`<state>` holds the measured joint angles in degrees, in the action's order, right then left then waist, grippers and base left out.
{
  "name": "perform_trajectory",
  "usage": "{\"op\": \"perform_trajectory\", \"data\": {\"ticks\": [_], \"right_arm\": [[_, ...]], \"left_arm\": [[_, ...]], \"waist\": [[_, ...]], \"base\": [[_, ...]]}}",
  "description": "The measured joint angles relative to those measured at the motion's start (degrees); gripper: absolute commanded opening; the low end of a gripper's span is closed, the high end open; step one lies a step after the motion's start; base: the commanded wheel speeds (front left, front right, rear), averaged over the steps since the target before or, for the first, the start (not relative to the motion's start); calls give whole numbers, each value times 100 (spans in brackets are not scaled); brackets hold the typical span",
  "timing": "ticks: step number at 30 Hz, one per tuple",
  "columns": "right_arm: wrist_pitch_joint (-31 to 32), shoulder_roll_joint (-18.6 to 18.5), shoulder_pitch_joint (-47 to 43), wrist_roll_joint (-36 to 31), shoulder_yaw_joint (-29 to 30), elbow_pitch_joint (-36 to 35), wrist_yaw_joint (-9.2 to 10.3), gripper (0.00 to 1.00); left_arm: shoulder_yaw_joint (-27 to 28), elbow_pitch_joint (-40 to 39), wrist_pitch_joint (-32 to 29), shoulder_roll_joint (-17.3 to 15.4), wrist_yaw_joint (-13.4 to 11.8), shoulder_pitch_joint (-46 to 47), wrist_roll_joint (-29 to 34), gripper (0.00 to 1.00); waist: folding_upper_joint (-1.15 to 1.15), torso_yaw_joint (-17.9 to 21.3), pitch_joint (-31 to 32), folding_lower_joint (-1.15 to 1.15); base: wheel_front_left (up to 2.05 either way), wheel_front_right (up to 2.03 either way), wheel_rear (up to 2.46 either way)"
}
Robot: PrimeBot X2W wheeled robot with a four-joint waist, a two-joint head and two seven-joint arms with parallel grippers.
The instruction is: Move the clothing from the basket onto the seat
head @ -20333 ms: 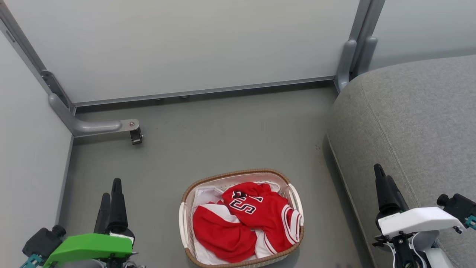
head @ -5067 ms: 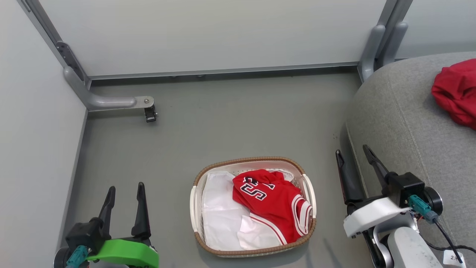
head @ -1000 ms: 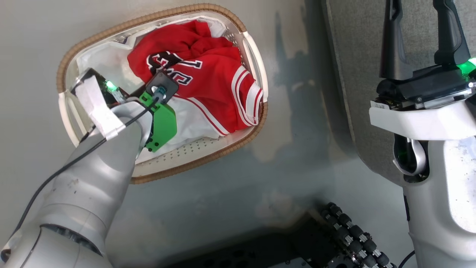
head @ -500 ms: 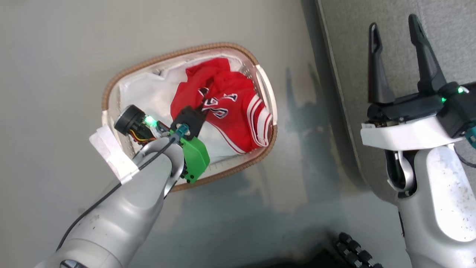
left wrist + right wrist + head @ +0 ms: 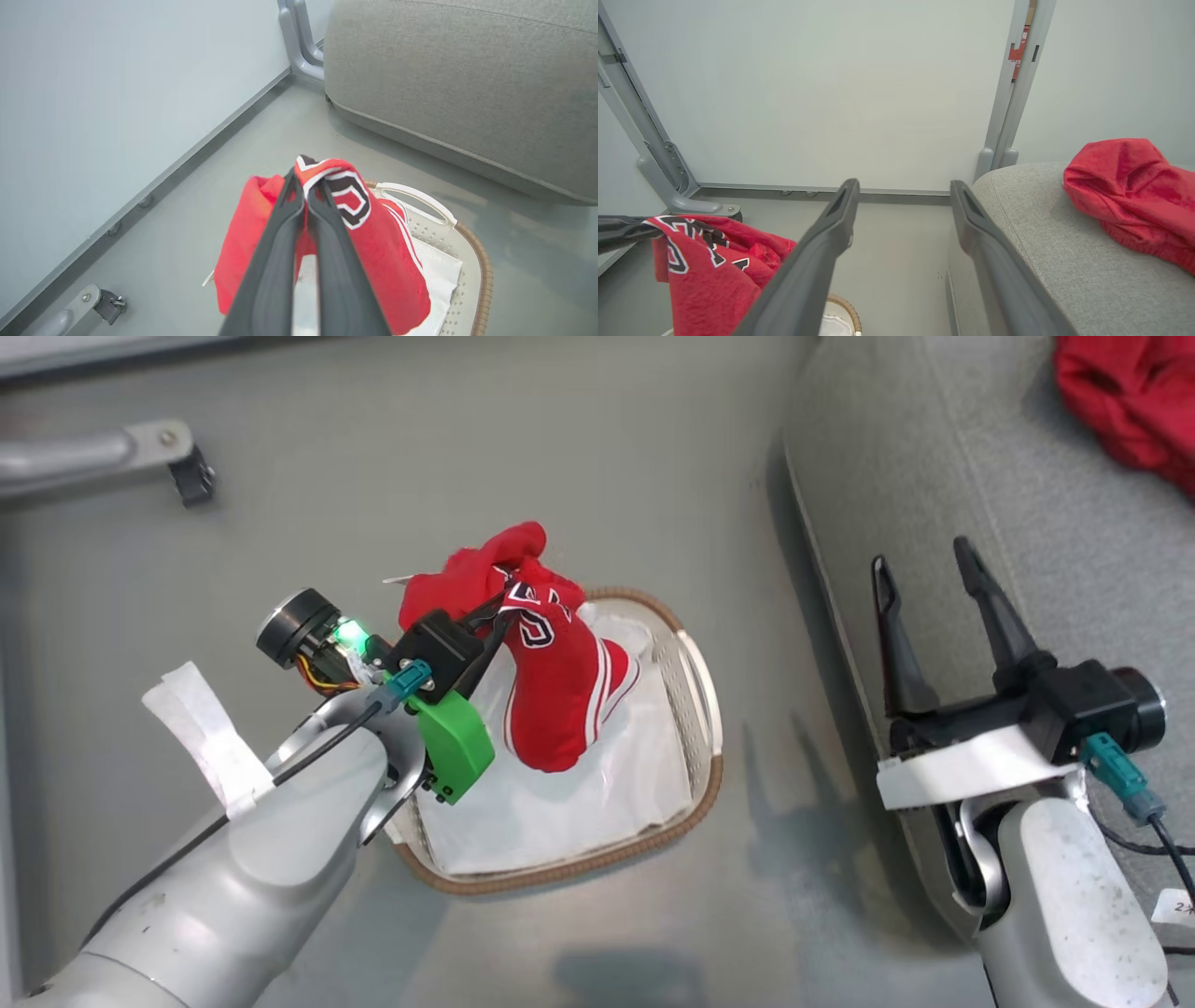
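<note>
My left gripper [image 5: 502, 599] is pinched tight on the red jersey [image 5: 560, 700], both fingers pressed together on a fold by the lettering, above the far-left side of the basket [image 5: 695, 681]. The jersey hangs from that pinch over the basket. Its lower end reaches toward the white liner sheet [image 5: 560, 803] inside, and I cannot tell whether it touches. Right of the basket, my right gripper [image 5: 920, 557] hovers with fingers spread wide and nothing between them, over the edge of the seat [image 5: 934, 457]. Further right of the basket, a second red garment [image 5: 1130, 401] lies bunched on the seat.
</note>
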<state>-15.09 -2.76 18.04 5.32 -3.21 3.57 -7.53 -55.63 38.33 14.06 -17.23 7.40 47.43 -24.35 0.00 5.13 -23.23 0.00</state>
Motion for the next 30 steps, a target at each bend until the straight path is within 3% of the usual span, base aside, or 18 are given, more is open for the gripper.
{"op": "perform_trajectory", "data": {"ticks": [14, 21, 30], "right_arm": [[-1, -3, -356, 227, -400, 261, 0, 100], [-1, -3, -328, 287, -791, 476, 0, 100], [-1, -1, 108, 257, -1461, 1301, 0, 100]], "left_arm": [[263, -1700, -925, -906, -57, 532, -178, 0], [391, -2262, -1148, -1044, -189, 654, -290, 0], [416, -2575, -1246, -1060, -256, 730, -332, 0]], "waist": [[0, -238, 1518, 0], [0, -367, 1793, 0], [0, -432, 1853, 0]], "base": [[0, 0, 0], [0, 0, 0], [0, 0, 0]]}}
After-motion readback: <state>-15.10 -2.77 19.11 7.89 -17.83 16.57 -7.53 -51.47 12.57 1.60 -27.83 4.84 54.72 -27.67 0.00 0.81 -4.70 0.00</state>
